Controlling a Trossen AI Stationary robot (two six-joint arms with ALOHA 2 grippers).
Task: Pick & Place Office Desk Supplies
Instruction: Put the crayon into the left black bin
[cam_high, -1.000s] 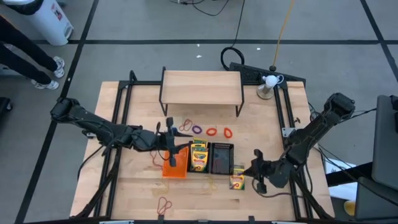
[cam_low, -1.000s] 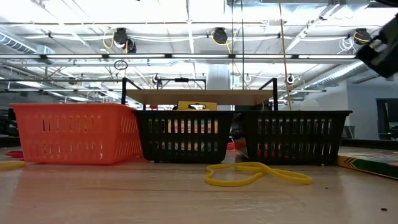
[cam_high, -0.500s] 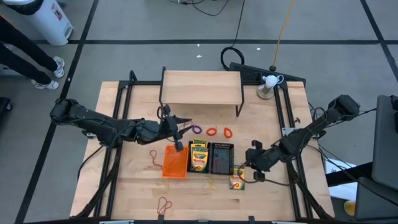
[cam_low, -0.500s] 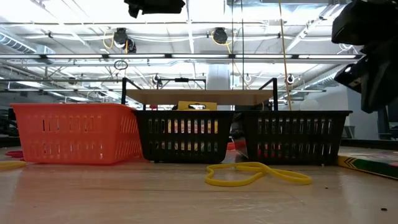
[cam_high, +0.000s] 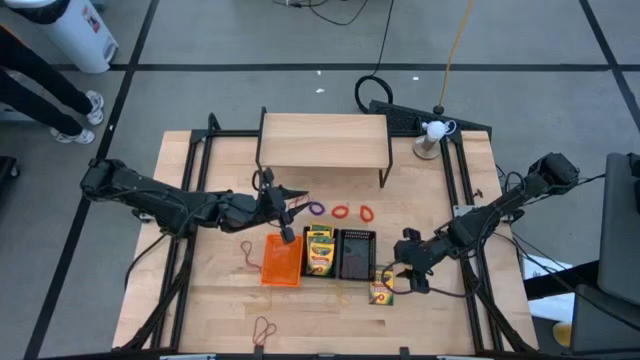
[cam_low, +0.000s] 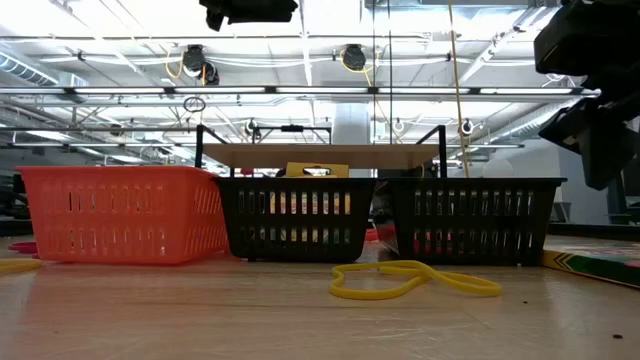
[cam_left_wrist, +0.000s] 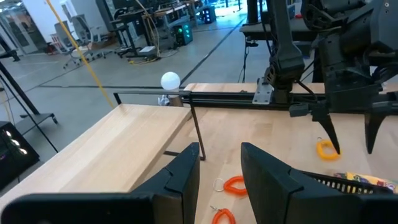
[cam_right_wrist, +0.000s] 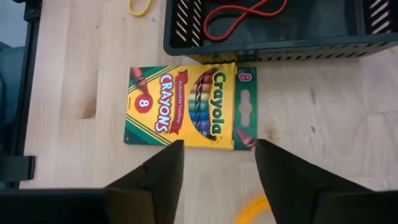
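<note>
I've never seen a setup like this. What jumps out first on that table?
Three small mesh trays in a row mid-table: an orange tray and two black ones, the middle black tray filled with crayon boxes. The right gripper hovers open over a lone crayon box lying flat beside the right black tray.

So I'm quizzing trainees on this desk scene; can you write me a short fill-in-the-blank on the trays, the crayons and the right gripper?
1. The left-most of the three trays is coloured ____.
2. The right gripper hovers with open fingers over a crayon box lying flat on the ____.
3. The black tray next to that crayon box holds a rubber band coloured ____.
4. The middle tray holds boxes of ____.

Missing words: orange; table; red; crayons
</note>
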